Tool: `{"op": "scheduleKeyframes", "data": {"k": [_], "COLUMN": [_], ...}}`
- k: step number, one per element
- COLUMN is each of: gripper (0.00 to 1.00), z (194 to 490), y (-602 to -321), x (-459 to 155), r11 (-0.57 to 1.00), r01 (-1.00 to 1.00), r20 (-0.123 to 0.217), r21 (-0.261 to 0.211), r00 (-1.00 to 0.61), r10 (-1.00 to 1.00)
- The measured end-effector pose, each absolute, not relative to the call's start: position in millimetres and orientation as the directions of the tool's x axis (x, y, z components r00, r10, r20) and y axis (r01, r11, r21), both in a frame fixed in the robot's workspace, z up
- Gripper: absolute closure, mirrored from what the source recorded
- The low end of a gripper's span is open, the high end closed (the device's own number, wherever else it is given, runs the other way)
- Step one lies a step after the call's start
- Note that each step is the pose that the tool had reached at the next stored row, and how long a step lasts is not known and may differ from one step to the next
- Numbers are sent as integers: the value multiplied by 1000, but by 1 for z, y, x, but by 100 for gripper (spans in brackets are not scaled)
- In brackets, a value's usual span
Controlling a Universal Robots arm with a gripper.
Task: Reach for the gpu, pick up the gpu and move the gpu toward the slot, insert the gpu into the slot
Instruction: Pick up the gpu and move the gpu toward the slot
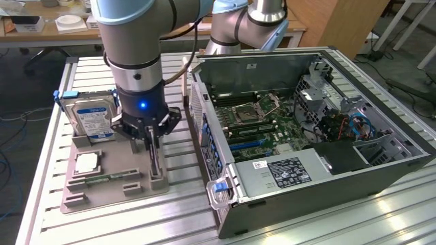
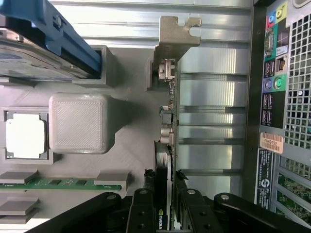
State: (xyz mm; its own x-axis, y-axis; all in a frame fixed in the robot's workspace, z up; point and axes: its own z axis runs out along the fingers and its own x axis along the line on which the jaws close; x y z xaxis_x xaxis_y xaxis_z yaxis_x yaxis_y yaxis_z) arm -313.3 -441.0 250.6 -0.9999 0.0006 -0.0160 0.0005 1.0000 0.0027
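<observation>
Where the arm works: slatted metal table (image 1: 184,214), wooden desk (image 1: 41,31) behind.
Gripper (image 1: 151,145) (image 2: 165,206): clamped on the gpu (image 1: 156,166) (image 2: 167,141), which stands on edge in the grey holder (image 1: 116,191).
Edges: open computer case (image 1: 327,204) just beside the holder.
Slot (image 1: 246,144): blue, inside the case.

A hard drive (image 1: 92,116) in a blue caddy stands upright at the far end of a grey holder tray (image 1: 102,198). A square processor chip (image 1: 87,163) and a green memory stick (image 1: 109,178) lie in recesses nearer its front. Toward the exterior view's right, an open computer case (image 1: 327,204) lies on the slatted metal table (image 1: 395,224), showing a green motherboard (image 1: 272,127) and a labelled power supply (image 1: 286,171); its rear port panel (image 2: 272,73) faces the tray.
</observation>
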Motion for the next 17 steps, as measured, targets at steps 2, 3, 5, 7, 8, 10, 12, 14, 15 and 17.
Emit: {"op": "scheduleKeyframes", "data": {"k": [2, 3, 5, 7, 8, 10, 12, 14, 15, 17], "gripper": [74, 74, 74, 74, 74, 74, 74, 74, 74, 74], "z": [254, 256, 259, 261, 263, 265, 267, 269, 270, 272], "y": [-441, -441, -441, -441, -441, -441, -441, -441, -441, -441], "x": [-313, -313, -313, -313, -313, -313, -313, -313, -313, -313], "r11": [1000, 1000, 1000, 1000, 1000, 1000, 1000, 1000, 1000, 1000], "r01": [1, 1, 1, 1, 1, 1, 1, 1, 1, 1], "r20": [-16, -16, -16, -16, -16, -16, -16, -16, -16, -16], "r21": [3, 3, 3, 3, 3, 3, 3, 3, 3, 3], "r00": [-1000, -1000, -1000, -1000, -1000, -1000, -1000, -1000, -1000, -1000], "r10": [1, 1, 1, 1, 1, 1, 1, 1, 1, 1]}}
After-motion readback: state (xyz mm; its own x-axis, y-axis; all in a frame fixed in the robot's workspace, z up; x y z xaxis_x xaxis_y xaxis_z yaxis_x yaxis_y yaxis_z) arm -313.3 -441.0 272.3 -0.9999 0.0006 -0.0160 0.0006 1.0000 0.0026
